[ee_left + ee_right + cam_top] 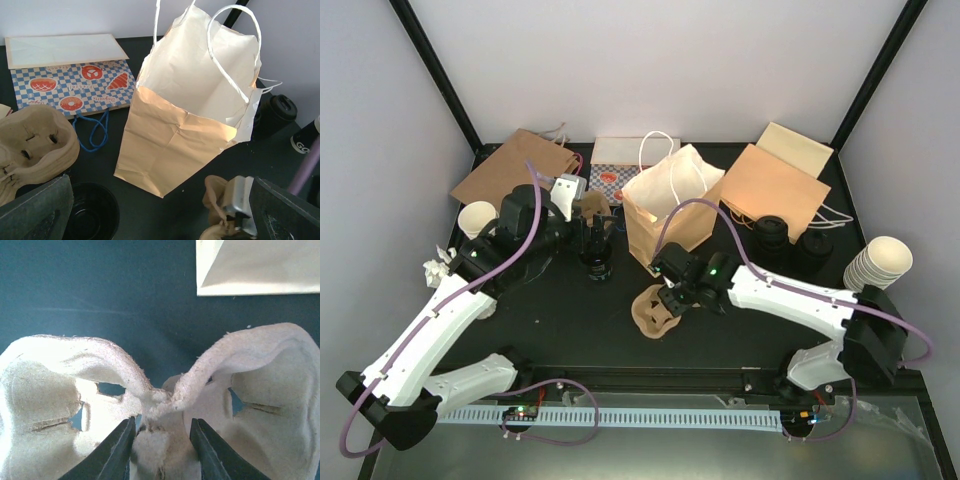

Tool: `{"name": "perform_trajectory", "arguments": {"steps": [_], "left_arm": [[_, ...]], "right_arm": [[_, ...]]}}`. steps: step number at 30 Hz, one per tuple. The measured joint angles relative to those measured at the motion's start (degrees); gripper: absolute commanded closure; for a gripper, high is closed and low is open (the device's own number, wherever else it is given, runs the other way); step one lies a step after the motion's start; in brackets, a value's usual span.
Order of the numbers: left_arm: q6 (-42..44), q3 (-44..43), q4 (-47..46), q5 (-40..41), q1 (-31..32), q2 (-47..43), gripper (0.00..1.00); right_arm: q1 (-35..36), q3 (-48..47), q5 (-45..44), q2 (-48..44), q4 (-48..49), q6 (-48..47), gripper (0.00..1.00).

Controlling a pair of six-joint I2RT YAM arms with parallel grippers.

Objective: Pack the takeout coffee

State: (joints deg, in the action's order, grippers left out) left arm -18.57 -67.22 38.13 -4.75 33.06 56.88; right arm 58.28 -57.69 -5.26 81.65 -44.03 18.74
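Just right of the tall open brown paper bag [665, 225], two short round black-lidded coffee cups [772, 232] stand upright, lids up, long axis vertical, close together. A third cup [92, 215] of the same kind stands upright left of the bag, well below the widely spread fingers of the left gripper [162, 212], which is not closed on it. In front of the bag lies a brown moulded-pulp cup carrier [160, 405]. The right gripper [161, 437] pinches its central rib, and that arm stretches across in front of the two cups. A stack of carriers [35, 145] sits left of the bag. Behind the bag lie a blue checked bag [75, 87] and flat brown bags [775, 185]. Cream paper cups [880, 265] lie stacked well right of the bag.
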Motion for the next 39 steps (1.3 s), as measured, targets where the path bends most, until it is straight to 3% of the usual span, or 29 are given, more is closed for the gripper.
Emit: {"name": "perform_trajectory", "arguments": {"steps": [10,24,39], "left_arm": [[0.5,0.0,0.0,0.0,0.0,0.0,0.01],[1.6,-4.0,0.0,0.0,-0.4,2.7,0.01],[6.1,-12.6,0.0,0.0,-0.8,10.5,0.01]], "right_arm": [[0.0,-13.2,-2.2,-8.2,-7.0,-0.9,0.68],[-3.0,-30.6,-8.6,-9.3,-15.0,-4.8,0.68],[-7.4,-39.5,-16.1,-9.3,-16.9,-7.4,0.68]]}}
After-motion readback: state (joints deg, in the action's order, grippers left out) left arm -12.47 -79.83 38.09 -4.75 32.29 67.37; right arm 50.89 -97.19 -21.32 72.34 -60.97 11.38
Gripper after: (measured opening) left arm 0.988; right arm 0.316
